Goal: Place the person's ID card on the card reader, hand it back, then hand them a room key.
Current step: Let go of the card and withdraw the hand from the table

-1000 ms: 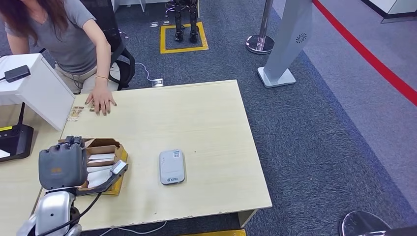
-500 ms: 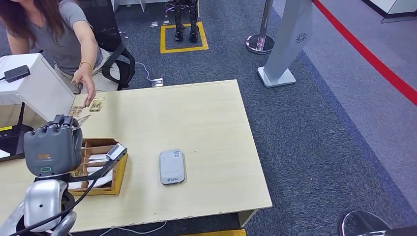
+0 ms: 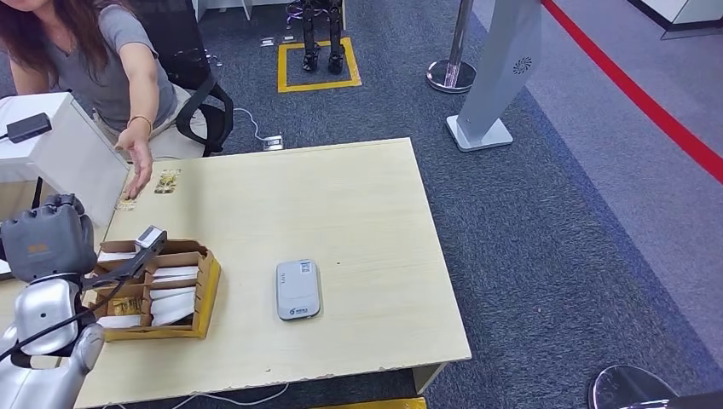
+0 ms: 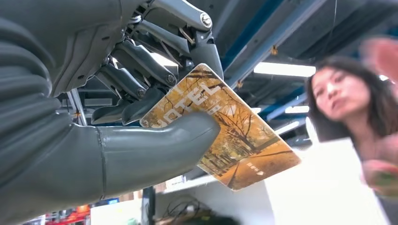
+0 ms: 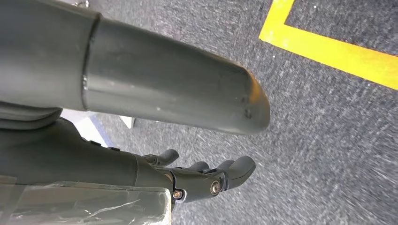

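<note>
Looking across the pale wooden tabletop (image 3: 341, 204) first, broad and bare toward the far right corner. Seated at the far left edge, a person in a grey top (image 3: 111, 60), arm stretched out, open palm (image 3: 136, 166) hovering just above the tabletop beside two small patterned cards (image 3: 167, 181). Nearer the robot, a cardboard organiser box (image 3: 183, 294) with white cards stacked in its compartments. Right of that box and well apart from it, the grey card reader (image 3: 298, 290), lying flat with nothing on it.

Now the left robot hand (image 3: 47, 243), raised at the left edge, beside the box and short of the person's palm. From the wrist view, clamped firm: thumb (image 4: 159, 145) pressing a golden room key card (image 4: 234, 136) marked "HOTEL" against the dark fingers (image 4: 141, 75), more than half the card jutting free toward the person. Right robot hand (image 5: 206, 176) hanging over grey carpet, fingers curled loosely, nothing in it.

Judging the step: handing over the key. Best done by carrying the card's free end toward that waiting palm, keeping the pinch steady and the card level, slowing near the palm, and loosening only once the person has taken hold. Risk of a drop with an early release.
</note>
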Robot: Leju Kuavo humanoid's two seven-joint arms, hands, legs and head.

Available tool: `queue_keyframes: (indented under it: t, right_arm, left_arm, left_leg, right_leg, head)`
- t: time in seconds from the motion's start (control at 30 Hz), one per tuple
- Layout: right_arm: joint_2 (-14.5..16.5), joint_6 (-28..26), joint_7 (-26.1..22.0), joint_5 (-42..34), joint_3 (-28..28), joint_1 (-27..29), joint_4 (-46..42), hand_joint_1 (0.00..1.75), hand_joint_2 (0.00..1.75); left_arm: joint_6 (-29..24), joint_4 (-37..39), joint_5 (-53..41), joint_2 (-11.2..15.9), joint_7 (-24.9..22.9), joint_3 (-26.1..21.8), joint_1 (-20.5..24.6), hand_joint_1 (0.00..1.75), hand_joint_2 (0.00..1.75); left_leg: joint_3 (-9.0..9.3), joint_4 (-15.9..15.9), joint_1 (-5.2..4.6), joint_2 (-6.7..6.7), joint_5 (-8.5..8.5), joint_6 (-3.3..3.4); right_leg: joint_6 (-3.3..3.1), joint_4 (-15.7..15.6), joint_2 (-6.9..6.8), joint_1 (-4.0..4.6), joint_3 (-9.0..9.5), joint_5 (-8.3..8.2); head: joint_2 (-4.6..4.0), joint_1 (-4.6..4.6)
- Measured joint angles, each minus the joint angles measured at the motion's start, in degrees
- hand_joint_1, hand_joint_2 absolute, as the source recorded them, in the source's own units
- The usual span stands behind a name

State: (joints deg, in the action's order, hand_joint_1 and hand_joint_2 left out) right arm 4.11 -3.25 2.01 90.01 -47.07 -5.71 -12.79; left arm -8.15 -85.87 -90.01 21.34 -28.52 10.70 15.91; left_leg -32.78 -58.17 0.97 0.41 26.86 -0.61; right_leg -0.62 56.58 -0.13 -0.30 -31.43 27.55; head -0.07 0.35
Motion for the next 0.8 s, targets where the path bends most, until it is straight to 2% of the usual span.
queue_keyframes:
  t: [0.2, 0.5, 0.63, 0.8]
  right_arm:
    - [0.0, 0.64, -0.18, 0.0, 1.38, -0.21, 0.0, 0.0, 0.0]
    - [0.0, 0.87, -0.73, 0.0, 1.91, -0.24, 0.0, 0.0, 0.0]
    - [0.0, 0.91, -0.98, 0.0, 1.91, -0.24, 0.0, 0.0, 0.0]
    - [0.0, 0.93, -1.03, 0.0, 1.92, -0.23, 0.0, 0.0, 0.0]
  left_arm:
    - [-1.06, 6.82, -0.04, -0.7, -0.67, 0.76, 2.36, 1.75, 1.75]
    - [-5.77, 10.66, -0.07, -0.7, -0.03, 6.62, 4.8, 1.75, 1.75]
    - [-6.58, 10.77, -0.08, -0.68, 0.03, 8.8, 5.5, 1.29, 1.75]
    - [-6.64, 10.69, -0.09, -0.75, -0.15, 10.38, 6.2, 1.29, 1.75]
  left_leg:
    - [-0.02, -0.01, -0.02, -0.01, 0.01, 0.01]
    - [-0.02, -0.01, -0.02, -0.01, 0.01, 0.01]
    - [-0.02, -0.01, -0.02, -0.01, 0.01, 0.01]
    - [-0.02, -0.01, -0.02, 0.01, 0.01, 0.01]
  right_leg:
    - [0.0, -0.04, -0.01, -0.01, 0.0, 0.0]
    - [0.0, -0.03, -0.01, -0.02, -0.01, 0.0]
    - [0.0, -0.03, -0.01, -0.01, -0.01, 0.0]
    - [0.0, -0.03, 0.0, -0.01, -0.01, 0.0]
  head:
    - [0.0, 0.0]
    - [0.0, 0.0]
    - [0.0, 0.0]
    - [0.0, 0.0]
